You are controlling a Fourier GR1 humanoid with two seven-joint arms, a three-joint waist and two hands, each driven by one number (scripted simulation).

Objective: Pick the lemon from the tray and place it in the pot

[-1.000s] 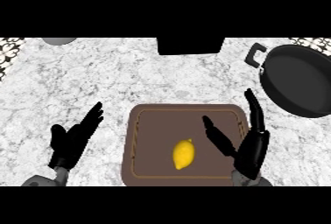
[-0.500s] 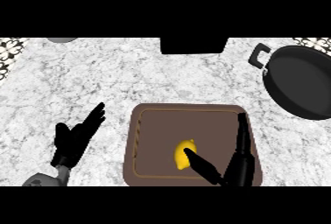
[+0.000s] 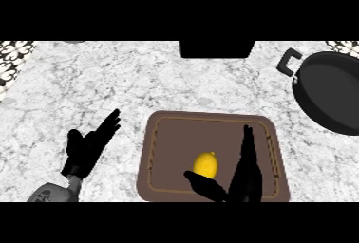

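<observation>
A yellow lemon (image 3: pixel 205 164) lies on the brown tray (image 3: pixel 175 142) at the counter's front middle. My right hand (image 3: pixel 242 178) hovers over the tray just right of the lemon, open, fingers straight and pointing away from me, thumb stretched under the lemon's near side. Nothing is held in it. The black pot (image 3: pixel 332 90) sits at the far right, its handle toward the upper left, partly cut by the view's edge. My left hand (image 3: pixel 88 147) rests open on the counter left of the tray.
A dark box-like object (image 3: pixel 216 48) stands at the back middle of the marble counter. A patterned strip (image 3: pixel 14 59) runs along the left edge. Bare counter lies between the tray and the pot.
My right hand has moved lower and left, closer to the lemon, its thumb now beside the fruit. The view has shifted slightly. The left hand has stayed put.
</observation>
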